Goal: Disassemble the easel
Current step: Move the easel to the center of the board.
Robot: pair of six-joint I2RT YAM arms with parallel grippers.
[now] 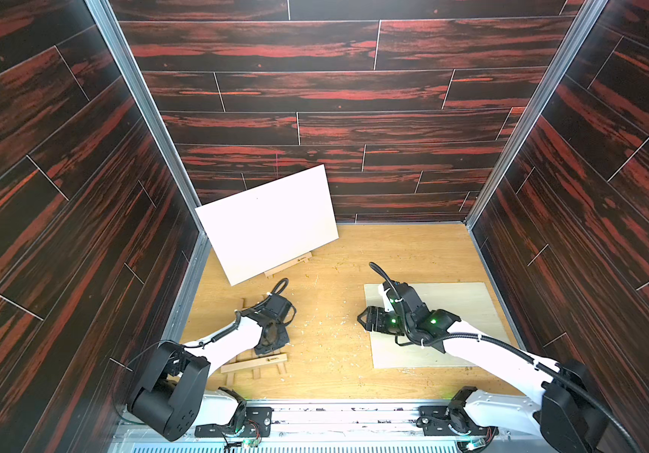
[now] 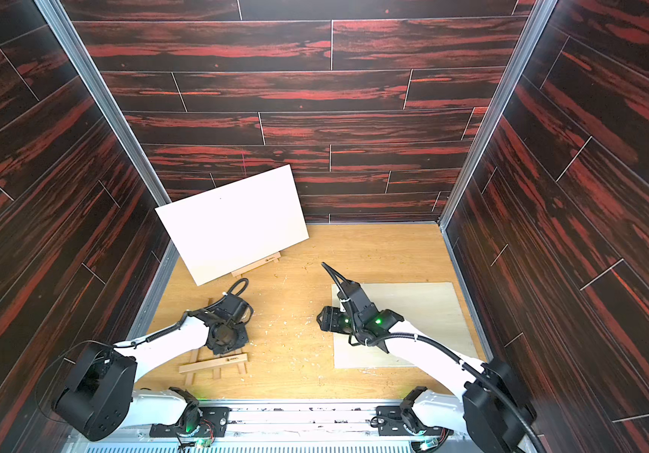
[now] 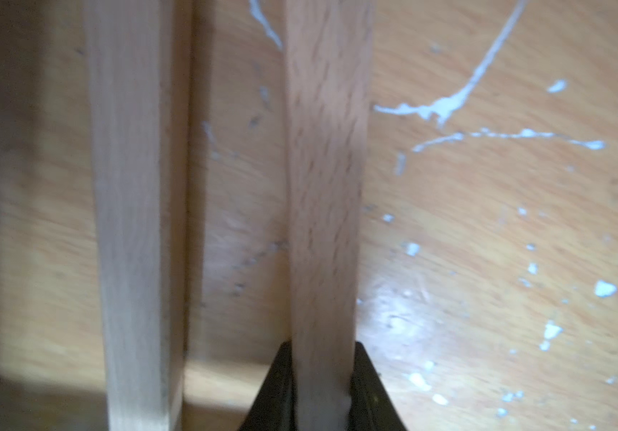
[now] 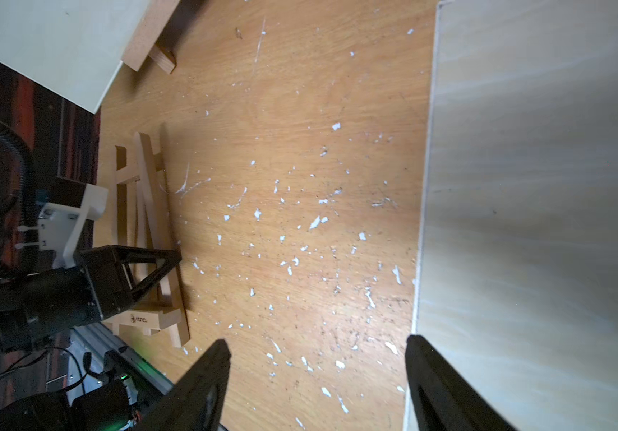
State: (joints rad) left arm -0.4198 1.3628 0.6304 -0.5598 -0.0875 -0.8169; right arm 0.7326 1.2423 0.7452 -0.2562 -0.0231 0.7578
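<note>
In a top view, lower left, the left gripper [image 1: 274, 340] clamps one slat [image 3: 326, 168] of the flat-lying easel [image 1: 254, 362]. Centre right, the right gripper [image 1: 366, 319] hovers wide, empty, at the pale board [image 1: 460, 302].

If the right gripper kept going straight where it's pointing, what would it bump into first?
Probably the bare table. The right gripper, jaws open, points down at it, close beside the edge of the pale board. One jaw might clip that edge, though depth is hard to judge.
</note>
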